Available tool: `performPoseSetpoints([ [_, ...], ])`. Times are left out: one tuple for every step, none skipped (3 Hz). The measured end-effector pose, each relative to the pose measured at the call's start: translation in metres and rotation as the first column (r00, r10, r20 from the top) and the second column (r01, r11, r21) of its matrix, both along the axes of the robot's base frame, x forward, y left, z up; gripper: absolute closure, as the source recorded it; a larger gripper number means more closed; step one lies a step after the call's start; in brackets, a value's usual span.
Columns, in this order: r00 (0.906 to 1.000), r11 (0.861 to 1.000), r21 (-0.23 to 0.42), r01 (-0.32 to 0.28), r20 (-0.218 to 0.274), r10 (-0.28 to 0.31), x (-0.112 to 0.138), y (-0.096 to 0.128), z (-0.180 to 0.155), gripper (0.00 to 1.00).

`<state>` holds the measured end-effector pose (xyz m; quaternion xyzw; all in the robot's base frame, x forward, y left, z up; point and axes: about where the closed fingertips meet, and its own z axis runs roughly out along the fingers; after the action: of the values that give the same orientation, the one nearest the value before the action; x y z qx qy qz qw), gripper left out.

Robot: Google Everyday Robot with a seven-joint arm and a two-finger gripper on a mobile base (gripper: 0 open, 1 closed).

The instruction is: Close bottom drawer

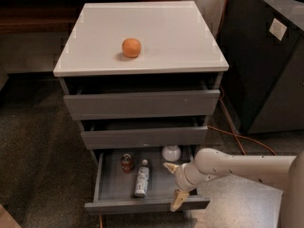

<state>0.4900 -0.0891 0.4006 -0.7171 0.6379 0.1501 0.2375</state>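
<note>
The bottom drawer (142, 206) of the white-topped grey cabinet (142, 37) is pulled out, showing its shallow grey tray. Inside lie a clear bottle (141, 178), a small red can (126, 163) and a white bowl-like object (171, 152). My gripper (174, 185) reaches in from the right on a white arm (237, 167). It is open, with one tan finger (171, 166) over the tray and the other (177, 200) down at the drawer's front edge, right of centre. It holds nothing.
An orange (131, 47) sits on the cabinet top. The top drawer (142, 104) and middle drawer (145, 137) stand slightly ajar. A dark cabinet (266, 65) stands at the right, with an orange cable (237, 137) on the floor beside it.
</note>
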Motion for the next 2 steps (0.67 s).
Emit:
performPoseSetpoints([
  [0.9997, 0.999, -0.035, 0.017, -0.016, -0.018, 0.0006, -0.0056, -0.0409, 0.00],
  [0.9997, 0.999, -0.035, 0.017, -0.016, -0.018, 0.0006, -0.0056, -0.0409, 0.00],
])
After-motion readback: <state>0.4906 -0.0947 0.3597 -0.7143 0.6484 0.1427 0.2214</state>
